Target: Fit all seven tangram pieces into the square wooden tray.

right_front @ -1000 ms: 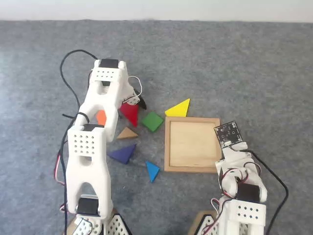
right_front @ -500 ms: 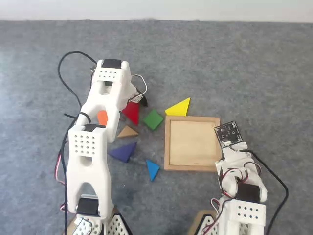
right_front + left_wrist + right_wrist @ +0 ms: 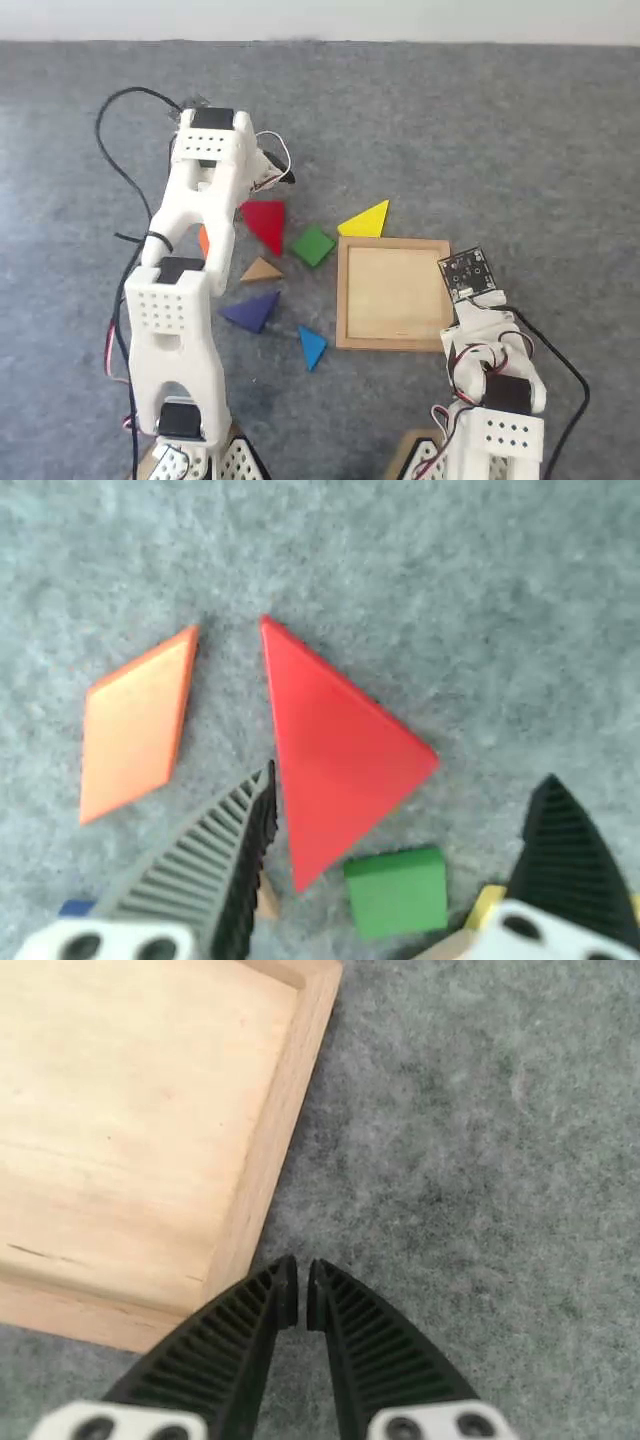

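Square wooden tray (image 3: 345, 300): flat on grey felt table (image 3: 500, 150). Left gripper (image 3: 408, 780): fingers spread wide above large red triangle (image 3: 335, 750), holding nothing. Right gripper (image 3: 300, 1270): fingers pressed together, beside the tray's edge. Yellow triangle (image 3: 366, 221), green square (image 3: 312, 246), orange parallelogram (image 3: 135, 725): loose on felt, outside tray.

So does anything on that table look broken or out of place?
Nothing stands out. The wooden tray sits flat, not yet filled, and the red triangle and other pieces lie flat on the grey mat beside it.
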